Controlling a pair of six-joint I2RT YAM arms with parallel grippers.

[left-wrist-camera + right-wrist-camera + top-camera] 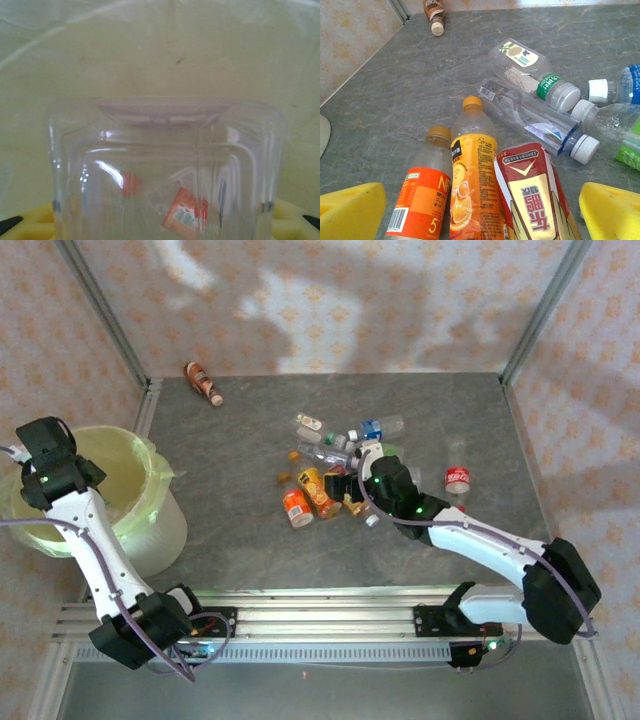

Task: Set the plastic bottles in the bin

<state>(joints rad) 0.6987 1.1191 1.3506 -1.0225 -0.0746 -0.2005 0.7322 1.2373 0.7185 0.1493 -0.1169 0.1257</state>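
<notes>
My left gripper (45, 455) hangs over the pale yellow-green bin (150, 525). It is shut on a clear plastic bottle (165, 165) with an orange-red label, whose base faces the camera between the yellow pads (30, 225); behind it is the bin's lined inside. My right gripper (358, 485) is open and low over the pile of bottles (320, 475). Between its yellow pads (612, 215) lie an orange-label bottle (420, 200), an orange juice bottle (472, 185) and a red-and-gold pack (535, 195). Beyond them lie a clear bottle with a green band (530, 65) and a crushed white-capped one (540, 117).
A brown bottle (203, 382) lies alone near the far left corner. A red-labelled bottle (458, 478) sits apart to the right of the pile. A blue-label bottle (620, 87) and a green-label one (615, 127) lie at the pile's right. Patterned walls enclose the grey table (230, 440).
</notes>
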